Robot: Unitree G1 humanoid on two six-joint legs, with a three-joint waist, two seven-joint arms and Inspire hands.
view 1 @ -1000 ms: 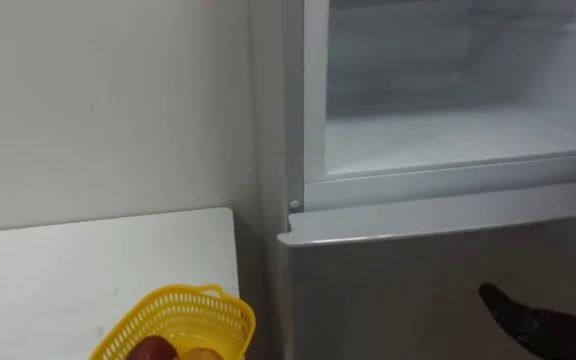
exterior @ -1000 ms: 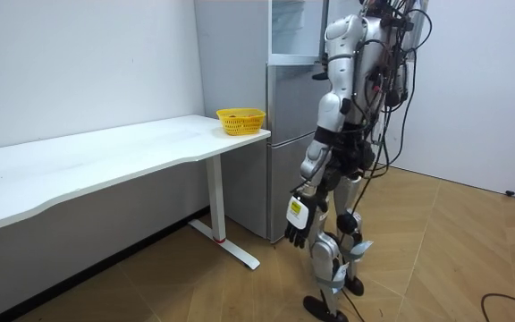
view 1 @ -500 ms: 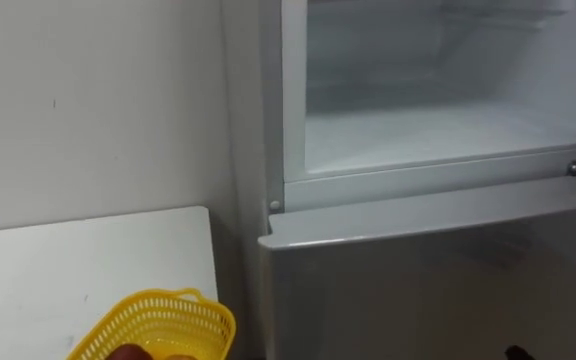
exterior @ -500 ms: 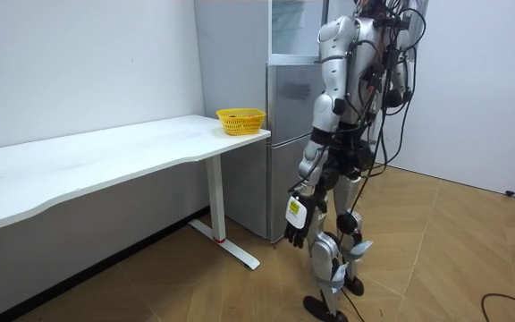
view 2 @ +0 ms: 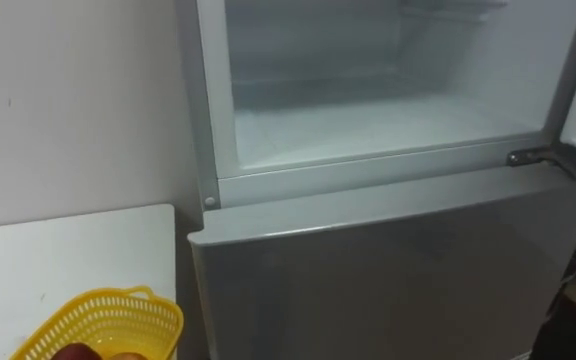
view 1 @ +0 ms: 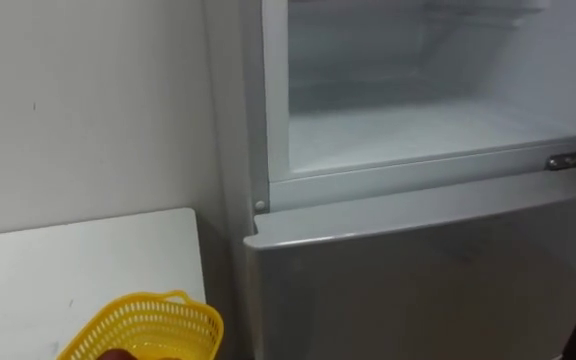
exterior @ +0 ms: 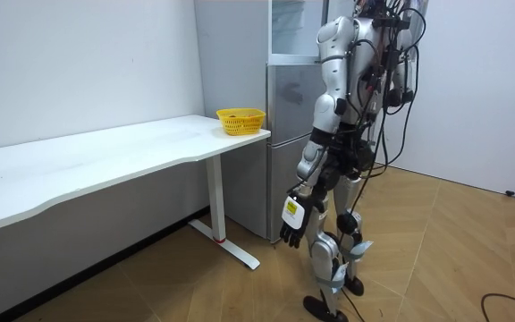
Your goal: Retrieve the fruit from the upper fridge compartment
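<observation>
At table (view 1: 88, 260) edge, basket (view 1: 148, 325), upper fridge (view 1: 418, 135) open

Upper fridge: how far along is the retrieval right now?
The upper compartment stands open and its shelf looks bare. The yellow basket on the table already holds something reddish. The left hand hangs open and empty beside the robot. Probably only closing the fridge remains.

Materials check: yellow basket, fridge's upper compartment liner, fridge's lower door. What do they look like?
Yellow basket: likely moulded plastic; open lattice wall, slight gloss.
Upper compartment liner: probably moulded plastic; plain white, smooth, faint sheen.
Lower door: looks like coated sheet metal; smooth grey satin with soft reflections, though a plastic skin is possible.
</observation>
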